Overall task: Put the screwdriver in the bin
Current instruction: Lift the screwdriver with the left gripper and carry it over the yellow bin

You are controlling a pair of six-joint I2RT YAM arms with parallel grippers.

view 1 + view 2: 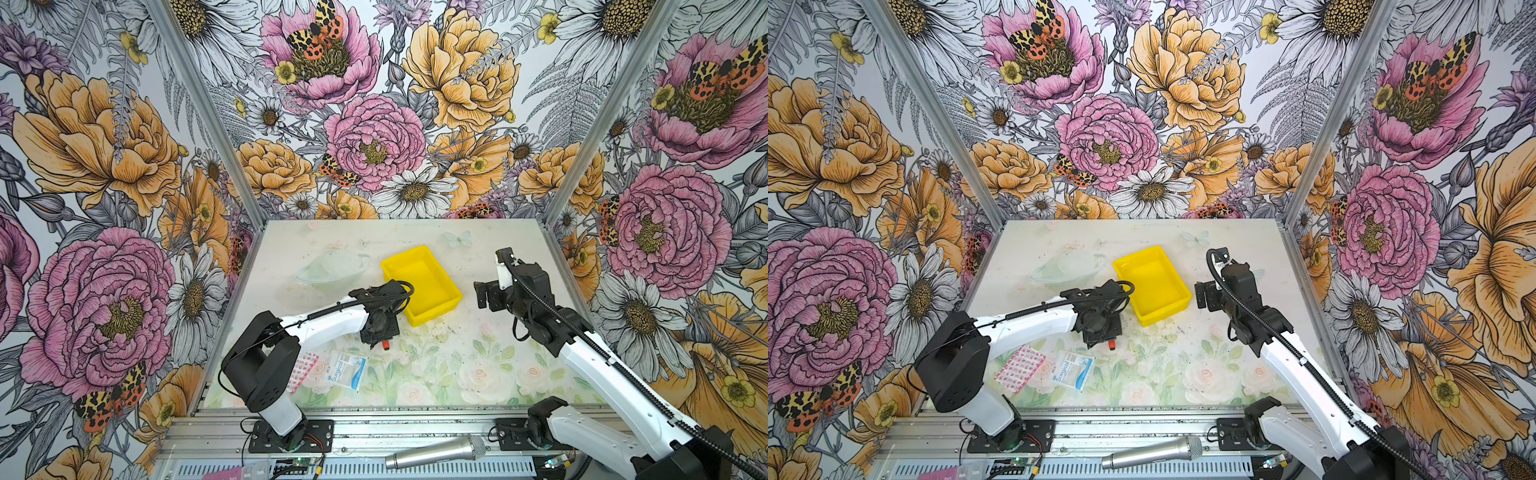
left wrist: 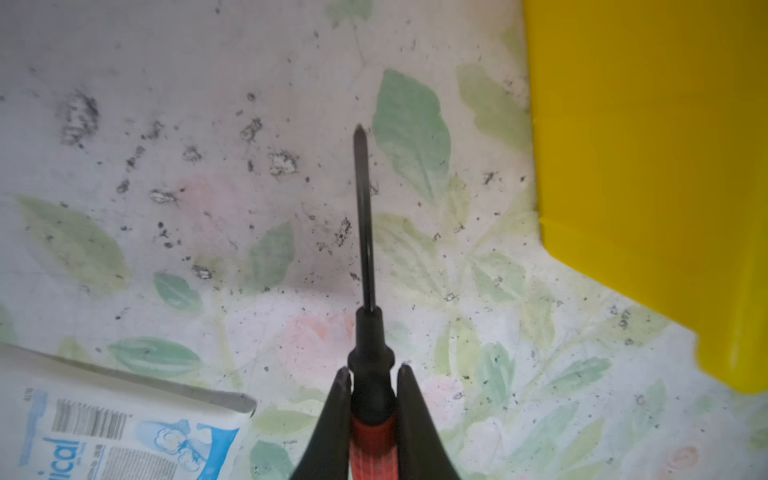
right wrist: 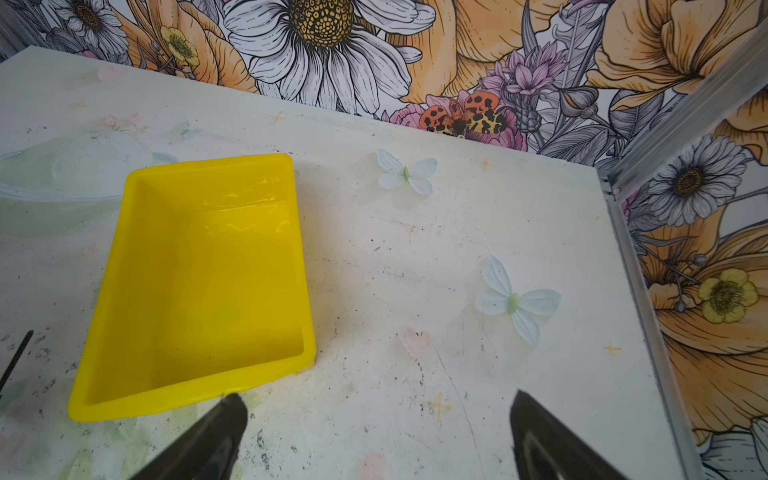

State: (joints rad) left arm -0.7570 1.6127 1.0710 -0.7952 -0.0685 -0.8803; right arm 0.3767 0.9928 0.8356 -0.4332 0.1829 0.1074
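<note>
The left arm [image 1: 324,322] reaches forward, wrist bent down, left fingers [image 2: 332,428] pinching the screwdriver [image 2: 365,216] beside the bin [image 1: 438,311]; right fingers [image 3: 540,432] spread.

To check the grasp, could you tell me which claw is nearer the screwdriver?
Left. The left claw is shut on the screwdriver by its red handle, beside the yellow bin; the right claw stands open across the bin.
</note>
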